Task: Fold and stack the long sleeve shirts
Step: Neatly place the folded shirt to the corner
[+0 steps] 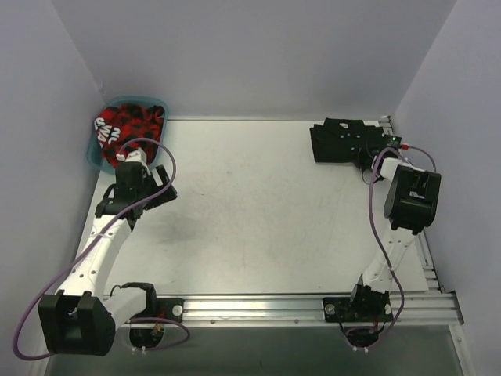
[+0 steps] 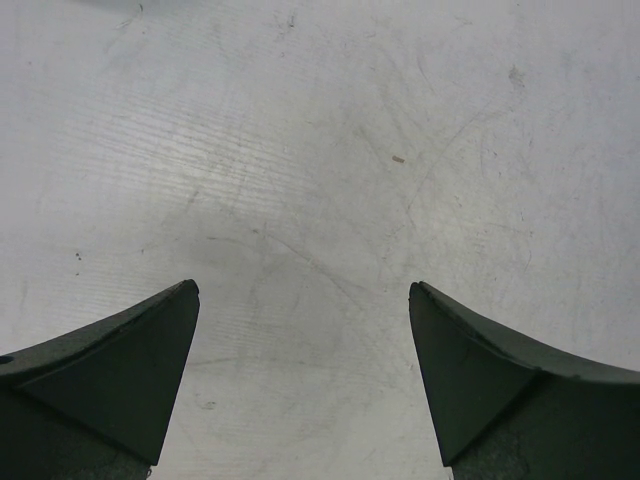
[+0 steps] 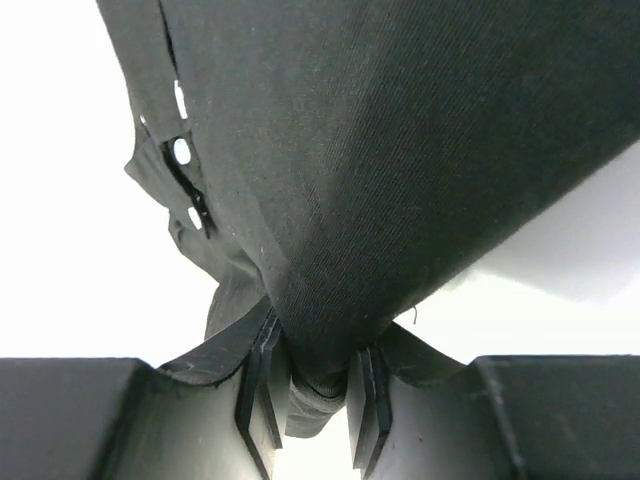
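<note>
A black long sleeve shirt (image 1: 338, 141) lies folded at the table's far right. In the right wrist view the black shirt (image 3: 380, 170) fills much of the frame, with small pale buttons (image 3: 181, 151) along its placket. My right gripper (image 3: 312, 385) is shut on a bunched fold of it; in the top view the right gripper (image 1: 374, 160) sits at the shirt's near right edge. My left gripper (image 2: 304, 292) is open and empty over bare table; in the top view the left gripper (image 1: 156, 185) is just in front of the basket.
A teal plastic basket (image 1: 99, 145) at the far left corner holds red and black cloth (image 1: 129, 129). The white table (image 1: 258, 219) has a metal rail along its near and right edges. Grey walls close in on three sides.
</note>
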`<move>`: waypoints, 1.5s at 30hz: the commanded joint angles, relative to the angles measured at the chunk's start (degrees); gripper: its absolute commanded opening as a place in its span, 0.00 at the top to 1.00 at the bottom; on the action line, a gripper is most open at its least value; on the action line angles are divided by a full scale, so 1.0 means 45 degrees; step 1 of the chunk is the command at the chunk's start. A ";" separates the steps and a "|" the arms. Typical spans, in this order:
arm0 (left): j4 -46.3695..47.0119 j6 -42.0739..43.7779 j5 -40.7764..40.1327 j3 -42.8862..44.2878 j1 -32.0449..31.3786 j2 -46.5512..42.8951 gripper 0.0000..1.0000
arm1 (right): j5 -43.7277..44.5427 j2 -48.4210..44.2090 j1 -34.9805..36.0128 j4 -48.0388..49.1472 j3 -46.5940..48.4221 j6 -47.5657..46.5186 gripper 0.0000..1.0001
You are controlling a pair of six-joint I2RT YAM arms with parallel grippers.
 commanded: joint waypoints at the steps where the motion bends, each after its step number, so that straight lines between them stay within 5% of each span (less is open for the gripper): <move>1: 0.0608 0.0022 0.0545 -0.0048 0.0391 0.0089 0.05 | -0.0785 0.0842 -0.0136 -0.1214 0.1814 -0.0628 0.75; 8: 0.0667 -0.0017 0.0880 -0.0048 0.0666 0.0324 0.05 | -0.0902 0.2679 -0.0156 -0.1622 0.4181 -0.0175 0.67; 11: 0.0686 -0.0017 0.0958 -0.0048 0.0705 0.0324 0.05 | -0.0902 0.2507 -0.0175 -0.1817 0.4068 -0.0388 0.37; 14: 0.0706 0.0003 0.1133 -0.0067 0.0744 0.0188 0.05 | -0.0844 0.1512 -0.0195 -0.1876 0.3268 -0.0797 0.21; 20: 0.0901 0.0158 0.1446 -0.0165 0.0744 -0.0474 0.04 | -0.0182 -0.2347 -0.0253 -0.3845 0.0533 -0.2339 0.03; 28: -0.0951 0.0003 0.2052 0.1296 0.0724 -0.2349 0.02 | 0.1714 -0.9727 -0.0351 -1.0967 -0.0660 -0.6436 0.00; 36: -0.4721 0.1132 -0.0034 0.3465 0.0724 -0.6060 0.03 | 0.3822 -1.5985 -0.0312 -1.5347 0.0237 -0.9274 0.00; 40: -0.6674 0.1330 -0.1851 0.4600 0.0120 -0.6882 0.03 | 0.6145 -1.9243 0.1403 -1.6289 0.0083 -0.9081 0.00; 45: -0.8062 0.0904 -0.3902 0.3490 -0.1925 -0.8091 0.03 | 0.7203 -2.2080 0.3749 -1.6604 -0.1302 -0.9255 0.00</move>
